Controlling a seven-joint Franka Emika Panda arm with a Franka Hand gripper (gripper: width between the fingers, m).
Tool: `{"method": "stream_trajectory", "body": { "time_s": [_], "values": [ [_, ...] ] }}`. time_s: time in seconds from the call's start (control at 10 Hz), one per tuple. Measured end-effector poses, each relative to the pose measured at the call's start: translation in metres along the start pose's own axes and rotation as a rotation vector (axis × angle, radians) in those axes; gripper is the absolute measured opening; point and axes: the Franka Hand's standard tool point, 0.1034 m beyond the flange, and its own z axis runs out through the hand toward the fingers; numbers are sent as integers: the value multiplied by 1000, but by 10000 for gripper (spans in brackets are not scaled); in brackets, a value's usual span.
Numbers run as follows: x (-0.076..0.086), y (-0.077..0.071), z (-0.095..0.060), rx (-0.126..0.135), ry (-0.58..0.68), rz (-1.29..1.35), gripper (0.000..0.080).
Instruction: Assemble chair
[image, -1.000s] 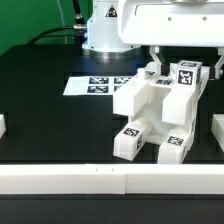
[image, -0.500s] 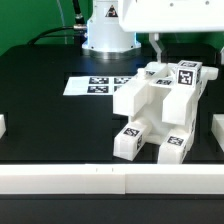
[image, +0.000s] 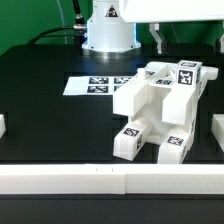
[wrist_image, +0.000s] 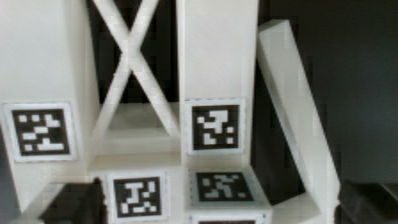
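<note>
The chair (image: 157, 108) sat on the black table (image: 50, 115), near the middle-right of the exterior view, w/ its legs poking toward the front white wall (image: 110, 180). It looked mostly built: chunky white blocks joined up, w/ black-and-white tags on the ends. The marker board (image: 95, 86) lay flat just behind it, on the exterior view's left.

The gripper (image: 160, 38) hung above the back of the chair, jaws spread wide, w/ nothing in them and not touching it.

The chair was prob. hard plastic, stiff, not bendy. Smooth sides, so maybe a bit slippy. Prob. light for its size, so a bump could slide it or tip it. Best place to grab: a straight thick bar or leg w/ two flat sides, squeezed across. In the wrist view the crossed bars (wrist_image: 134, 60) looked thin; I'd skip those.
</note>
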Motion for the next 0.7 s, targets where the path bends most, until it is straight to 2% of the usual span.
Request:
{"method": "stream_trajectory", "body": {
  "time_s": [0.1, 0.2, 0.3, 0.5, 0.7],
  "values": [
    [-3, 0, 0, 4, 8, 4, 649],
    [-22, 3, 1, 9, 19, -5, 649],
    [-46, 7, 2, 3, 0, -20, 649],
    [-73, 11, 8, -1, -7, -36, 649],
    [-68, 11, 7, -1, -4, -32, 649]
  ]
}}
